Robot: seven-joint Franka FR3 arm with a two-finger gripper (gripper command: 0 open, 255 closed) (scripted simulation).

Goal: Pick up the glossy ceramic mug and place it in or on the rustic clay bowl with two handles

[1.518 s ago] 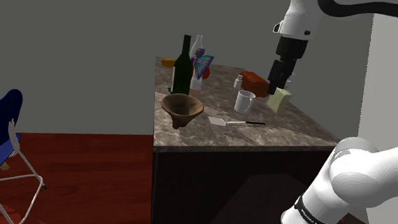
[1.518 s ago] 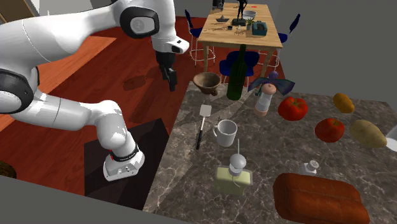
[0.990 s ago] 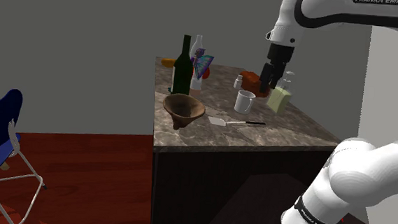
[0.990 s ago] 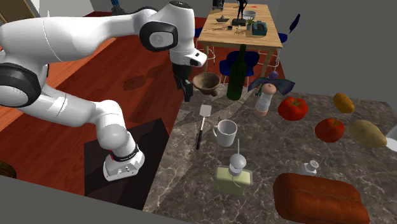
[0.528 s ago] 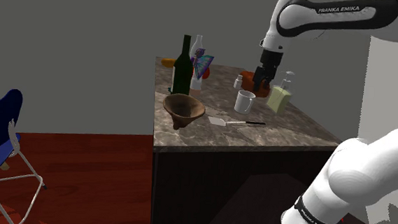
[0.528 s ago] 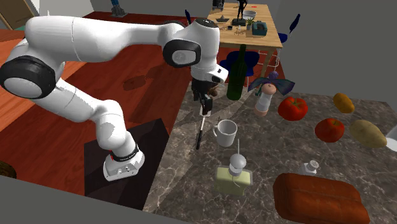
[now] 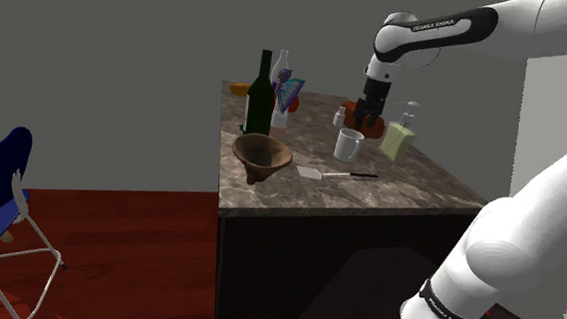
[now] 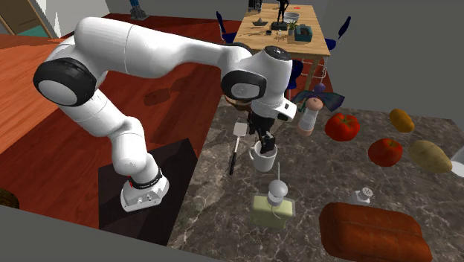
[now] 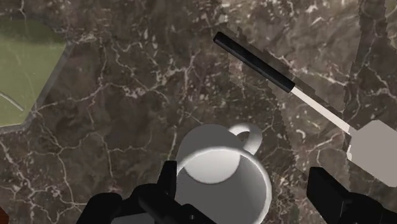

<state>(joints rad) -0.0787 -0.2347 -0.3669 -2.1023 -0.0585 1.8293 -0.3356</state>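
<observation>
A white glossy mug (image 7: pixel 349 145) stands upright on the dark marble counter (image 7: pixel 410 185), its handle toward the spatula. My gripper (image 7: pixel 365 122) hangs just above it, open. In the wrist view the mug (image 9: pixel 219 181) sits between the two black fingers (image 9: pixel 167 186): one is at its rim, the other stands well apart from it. Nothing is held. From the second exterior view the gripper (image 8: pixel 265 143) points down at the mug (image 8: pixel 264 157). The brown clay bowl (image 7: pixel 262 154) rests near the counter's edge, at the shoulder view's left of the mug.
A spatula (image 7: pixel 337 173) lies between mug and counter front. A green soap bottle (image 7: pixel 398 140) and a bread loaf (image 7: pixel 363 118) stand close by the mug. A dark wine bottle (image 7: pixel 261 94) rises behind the bowl. Tomatoes (image 8: pixel 342 126) and a potato (image 8: pixel 429 155) lie farther off.
The arm has swung across the counter from its edge and come down over the mug. The fingers have stayed open. Mug and bowl have not moved.
</observation>
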